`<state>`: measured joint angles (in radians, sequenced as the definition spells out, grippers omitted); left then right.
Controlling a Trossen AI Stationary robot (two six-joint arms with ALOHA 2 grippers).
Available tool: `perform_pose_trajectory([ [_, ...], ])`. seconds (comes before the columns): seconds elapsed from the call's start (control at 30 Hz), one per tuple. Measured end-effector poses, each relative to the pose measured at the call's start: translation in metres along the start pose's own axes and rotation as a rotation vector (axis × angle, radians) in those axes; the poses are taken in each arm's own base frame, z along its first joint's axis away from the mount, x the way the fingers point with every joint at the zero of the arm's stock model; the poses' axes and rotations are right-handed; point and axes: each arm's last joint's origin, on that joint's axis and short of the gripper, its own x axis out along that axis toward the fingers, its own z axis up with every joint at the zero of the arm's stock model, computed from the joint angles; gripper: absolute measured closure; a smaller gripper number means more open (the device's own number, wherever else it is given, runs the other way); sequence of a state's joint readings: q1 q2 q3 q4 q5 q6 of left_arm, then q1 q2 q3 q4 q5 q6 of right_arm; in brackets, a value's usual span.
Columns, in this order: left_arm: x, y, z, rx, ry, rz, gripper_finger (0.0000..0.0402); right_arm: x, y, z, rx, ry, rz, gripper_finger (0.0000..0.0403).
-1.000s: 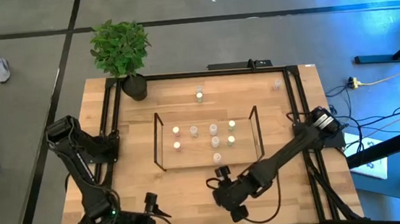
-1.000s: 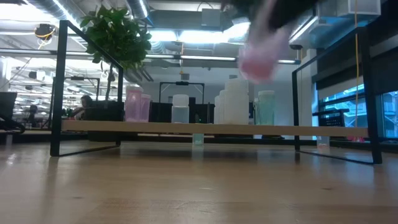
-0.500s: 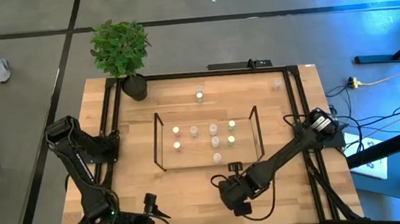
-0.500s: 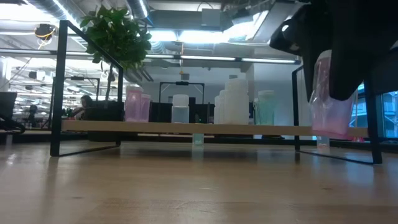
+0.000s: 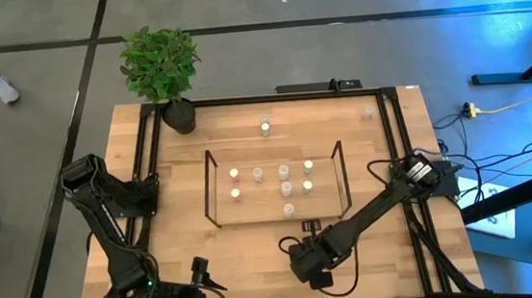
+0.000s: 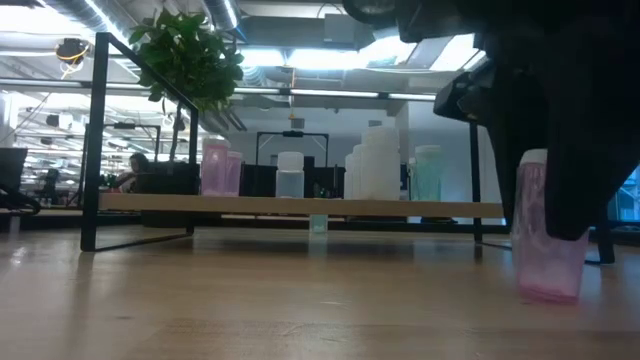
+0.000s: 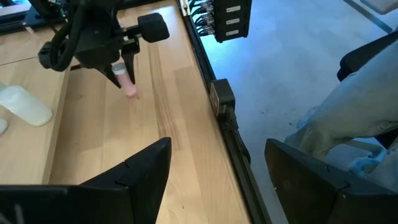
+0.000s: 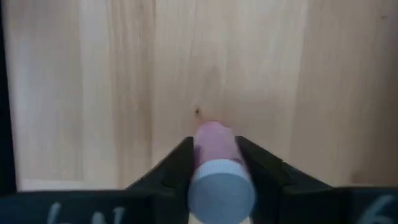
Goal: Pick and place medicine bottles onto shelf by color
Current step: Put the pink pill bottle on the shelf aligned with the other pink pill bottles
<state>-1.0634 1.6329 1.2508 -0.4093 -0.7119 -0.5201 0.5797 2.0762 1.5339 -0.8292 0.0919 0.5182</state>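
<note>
Wooden table point(image 5: 188, 252) under bright shop lights, wire shelf point(image 5: 213, 187) mid-frame with several small bottles on its board. Lower centre of the high view: right gripper point(image 5: 312, 270) clamped on a pink bottle point(image 6: 545, 238), base at or just above the tabletop. Lower left: left gripper point(image 7: 214, 165) idle, fingers wide. Risk: tilted bottle tipping over on release, or slipping from a shallow pinch near the cap

The light wooden plank counter point(image 5: 186, 224) carries a low black-rod shelf point(image 5: 210, 188) at its middle, a potted green plant point(image 5: 162, 66) at one far corner, and two small loose bottles point(image 5: 265, 125) near the far edge, well apart.
</note>
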Motion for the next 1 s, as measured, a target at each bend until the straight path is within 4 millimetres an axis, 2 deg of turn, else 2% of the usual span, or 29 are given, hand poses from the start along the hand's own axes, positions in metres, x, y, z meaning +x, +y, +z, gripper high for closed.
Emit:
perform_pose_trajectory([
  [0.5, 0.0000, 0.0000, -0.0001, 0.000, 0.000, 0.000, 0.0149, -0.0011, 0.0023, 0.0033, -0.002, 0.000, 0.022, 0.0289],
  [1.0, -0.0001, 0.0001, 0.0000, 0.000, 0.000, 0.000, 0.0149, -0.0015, 0.0019, 0.0042, -0.003, -0.004, 0.022, 0.0192],
])
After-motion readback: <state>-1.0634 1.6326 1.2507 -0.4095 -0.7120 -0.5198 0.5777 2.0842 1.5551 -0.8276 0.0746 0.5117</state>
